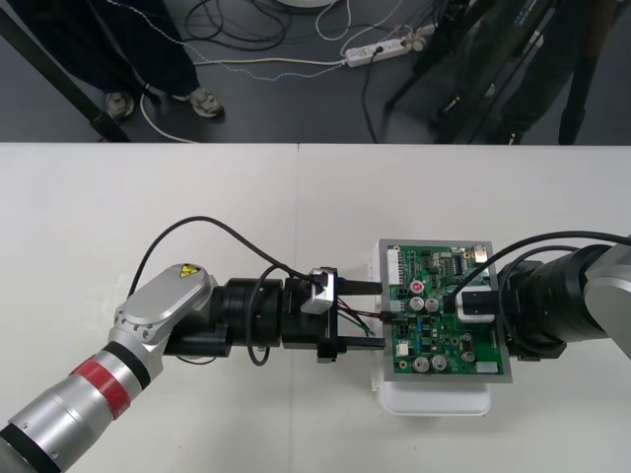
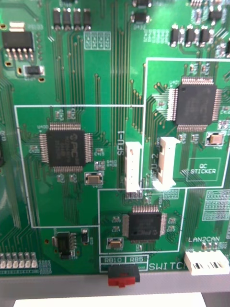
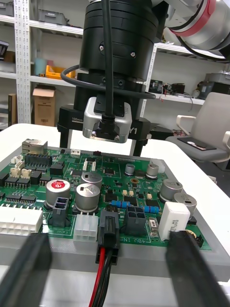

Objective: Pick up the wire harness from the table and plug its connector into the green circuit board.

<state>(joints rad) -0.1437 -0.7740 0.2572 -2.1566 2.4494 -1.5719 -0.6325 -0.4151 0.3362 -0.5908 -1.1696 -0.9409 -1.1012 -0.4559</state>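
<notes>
Left pincer point(image 1: 378, 315) astride black plug point(image 3: 107, 235), red-black wires point(image 3: 103, 284)

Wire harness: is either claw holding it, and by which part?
The wire harness is not held. The left gripper stands open around its wires, its plug in the green circuit board; the right gripper is down beside the board.

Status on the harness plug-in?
Left gripper open, straddling wires. Plug in green board edge socket. Right gripper beside board. Nothing blocking.
</notes>
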